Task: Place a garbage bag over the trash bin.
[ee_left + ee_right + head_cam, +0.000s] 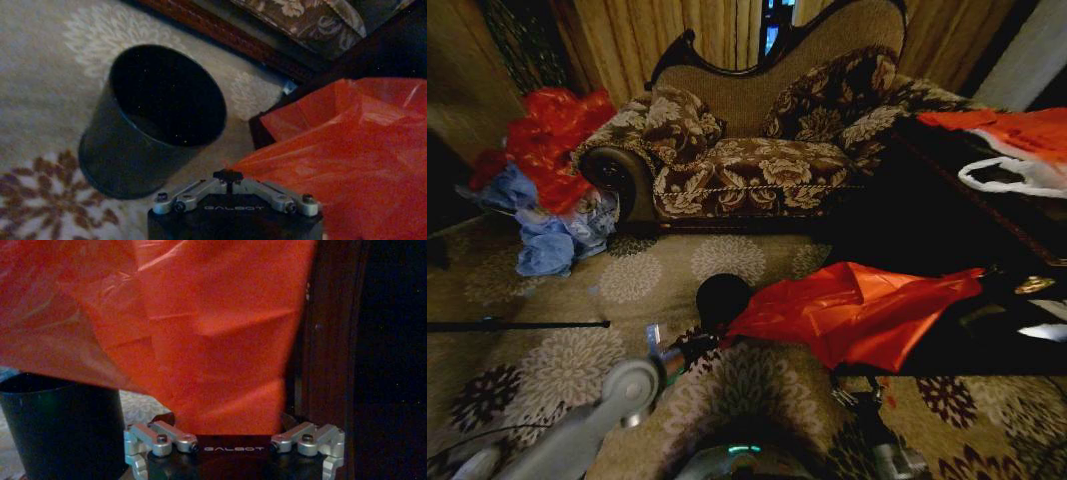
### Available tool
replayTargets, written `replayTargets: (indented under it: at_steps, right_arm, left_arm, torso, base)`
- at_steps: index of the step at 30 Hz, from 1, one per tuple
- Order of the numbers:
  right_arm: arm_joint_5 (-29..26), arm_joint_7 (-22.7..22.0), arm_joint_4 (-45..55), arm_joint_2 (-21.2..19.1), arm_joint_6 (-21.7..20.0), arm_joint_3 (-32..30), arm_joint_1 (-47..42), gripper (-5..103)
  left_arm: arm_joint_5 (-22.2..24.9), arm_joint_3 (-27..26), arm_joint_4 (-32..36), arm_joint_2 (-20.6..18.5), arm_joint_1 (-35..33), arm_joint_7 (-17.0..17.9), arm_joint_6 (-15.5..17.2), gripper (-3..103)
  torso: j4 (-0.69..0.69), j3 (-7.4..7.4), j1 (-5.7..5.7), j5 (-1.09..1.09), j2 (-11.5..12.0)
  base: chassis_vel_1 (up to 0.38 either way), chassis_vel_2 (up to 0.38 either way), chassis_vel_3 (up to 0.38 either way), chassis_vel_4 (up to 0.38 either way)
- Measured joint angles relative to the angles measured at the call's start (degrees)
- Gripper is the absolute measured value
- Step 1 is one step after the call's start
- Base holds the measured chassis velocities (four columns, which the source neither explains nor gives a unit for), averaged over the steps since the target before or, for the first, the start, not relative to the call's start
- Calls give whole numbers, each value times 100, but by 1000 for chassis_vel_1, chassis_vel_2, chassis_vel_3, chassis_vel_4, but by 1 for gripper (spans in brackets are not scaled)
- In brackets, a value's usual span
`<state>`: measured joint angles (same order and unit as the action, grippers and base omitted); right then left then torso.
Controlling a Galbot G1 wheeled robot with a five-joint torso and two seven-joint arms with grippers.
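The trash bin, small, black and round, stands upright on the patterned carpet in front of the sofa. Its open mouth is bare, and its wall also shows. The garbage bag, shiny crinkled red plastic, stretches from the bin's rim rightward over the dark table edge. In the wrist views the bag sits right beside the bin. My right gripper sits under the bag's low tip, wide open, and the plastic narrows down into it. My left gripper hovers just near the bin.
A floral sofa fills the back. A heap of red and blue bags lies at the left. The dark table at the right carries a red-orange sheet and white plastic. A black rod lies on the carpet.
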<state>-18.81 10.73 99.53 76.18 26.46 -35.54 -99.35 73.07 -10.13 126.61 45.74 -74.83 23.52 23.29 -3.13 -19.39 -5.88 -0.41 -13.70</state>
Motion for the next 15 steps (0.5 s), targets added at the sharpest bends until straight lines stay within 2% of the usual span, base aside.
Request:
replayTargets:
  at_steps: [3,6,12,15]
  right_arm:
    - [64,-52,54,44,-33,-25,29,100]
    - [89,-68,95,64,-46,-27,41,100]
    - [100,-75,128,84,-51,-27,42,100]
    - [95,-72,117,65,-25,-41,22,100]
  left_arm:
    - [-611,-194,-70,60,-245,-178,-89,0]
    - [-728,-353,-75,52,-303,-262,-135,0]
    - [-617,-761,64,-58,-300,-332,-145,0]
    - [-288,-1057,287,-194,-247,-330,-134,0]
  torso:
    - [1,0,0,-1,0]
    - [1,0,0,0,0]
    - [1,0,0,0,0]
    - [1,0,0,1,0]
  base:
    - [0,0,0,0]
    - [0,0,0,0]
    - [0,0,0,0]
    - [0,0,0,0]
